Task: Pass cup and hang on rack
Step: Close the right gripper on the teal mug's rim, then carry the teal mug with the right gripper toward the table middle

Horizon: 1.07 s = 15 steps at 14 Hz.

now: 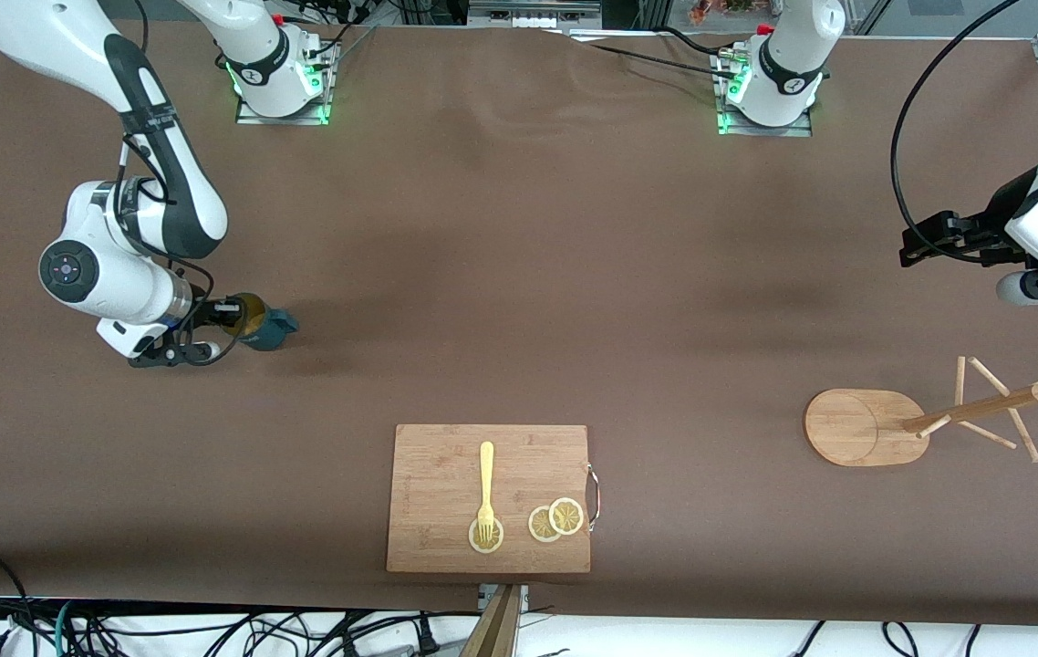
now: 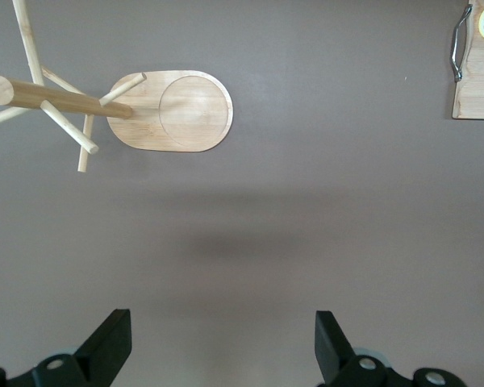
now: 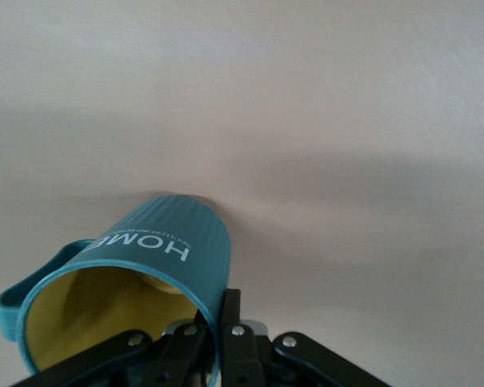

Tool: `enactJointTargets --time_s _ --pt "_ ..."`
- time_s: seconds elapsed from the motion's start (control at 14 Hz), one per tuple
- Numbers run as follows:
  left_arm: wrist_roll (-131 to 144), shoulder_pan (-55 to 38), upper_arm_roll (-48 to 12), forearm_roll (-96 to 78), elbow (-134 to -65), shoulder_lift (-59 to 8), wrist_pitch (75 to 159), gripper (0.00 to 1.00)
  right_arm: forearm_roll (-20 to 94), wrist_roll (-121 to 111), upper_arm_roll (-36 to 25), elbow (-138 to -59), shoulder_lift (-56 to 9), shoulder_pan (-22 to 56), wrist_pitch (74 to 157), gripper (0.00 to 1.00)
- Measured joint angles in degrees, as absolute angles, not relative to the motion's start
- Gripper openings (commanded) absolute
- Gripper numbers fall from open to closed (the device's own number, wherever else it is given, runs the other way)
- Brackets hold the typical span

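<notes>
Right gripper (image 1: pixel 225 317): I see it pinching the cup (image 1: pixel 265 329) rim near the right arm's table edge.
Left gripper (image 1: pixel 916 242): spread, waiting above the rack (image 1: pixel 866 426).

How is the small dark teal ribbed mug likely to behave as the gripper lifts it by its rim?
The small dark teal ribbed mug looks rigid. The right gripper is shut on one wall only, so the mug may swing. Its round body would probably roll if dropped sideways.
</notes>
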<state>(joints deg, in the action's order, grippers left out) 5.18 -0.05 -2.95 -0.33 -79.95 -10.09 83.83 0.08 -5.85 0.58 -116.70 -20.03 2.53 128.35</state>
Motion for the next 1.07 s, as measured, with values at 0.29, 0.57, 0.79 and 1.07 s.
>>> enactJointTargets --time_s 0.29,0.57,0.79,1.07 --pt "5.18 0.24 -2.82 -0.43 -79.94 -10.11 83.83 1.0 0.21 0.91 9.65 -110.42 -15.75 2.83 119.73 0.0" --pt "5.18 0.25 -2.92 -0.47 -79.92 -10.11 83.83 1.0 0.18 17.5 16.38 -104.12 -16.03 10.48 116.67 0.0" --pt "5.18 0.23 -2.94 -0.49 -79.92 -10.27 83.83 1.0 0.21 25.79 16.58 -98.59 -20.87 19.51 116.51 0.0" --pt "5.18 0.2 -3.0 -0.65 -79.91 -10.86 83.83 1.0 -0.09 38.15 16.45 -87.45 -32.79 31.61 116.6 0.0"
